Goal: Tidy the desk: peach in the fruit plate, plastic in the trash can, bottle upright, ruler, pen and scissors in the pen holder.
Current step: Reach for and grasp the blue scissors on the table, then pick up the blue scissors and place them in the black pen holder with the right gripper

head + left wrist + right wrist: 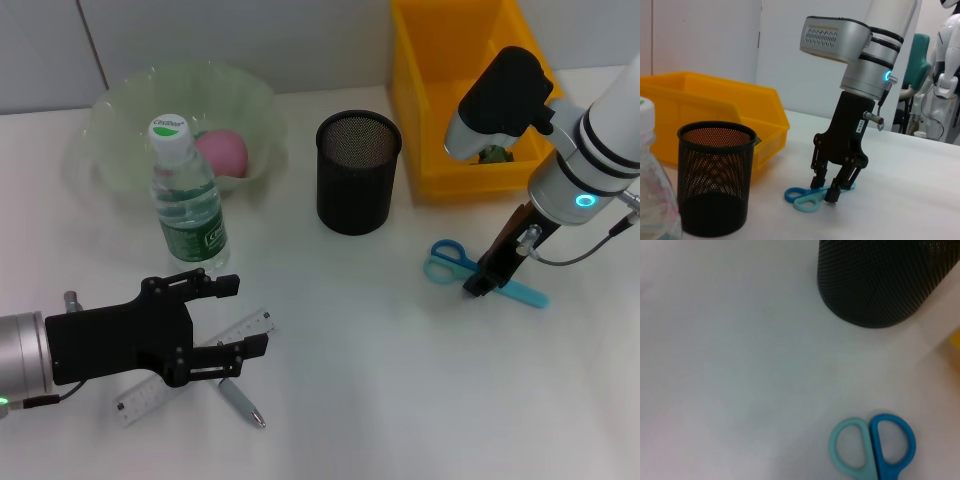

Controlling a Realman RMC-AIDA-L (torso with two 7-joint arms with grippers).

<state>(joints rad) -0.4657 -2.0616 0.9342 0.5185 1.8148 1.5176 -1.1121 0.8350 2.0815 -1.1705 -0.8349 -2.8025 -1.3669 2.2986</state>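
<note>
The left gripper (232, 315) hovers low at the table's (380, 380) left side with fingers spread wide over the ruler (245, 327) and the pen (242, 403). The right gripper (827, 189) stands on the scissors (807, 196), right of the pen holder (358, 171), its fingers narrowly parted astride them. The bottle (188, 200) stands upright beside the fruit plate (120, 120) holding the peach (222, 151).

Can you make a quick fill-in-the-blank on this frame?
1. The peach lies in the ____.
2. The right gripper is down at the ____ on the desk.
3. The water bottle stands ____.
4. The left gripper hovers over the ruler and the ____.

Missing: fruit plate; scissors; upright; pen
</note>
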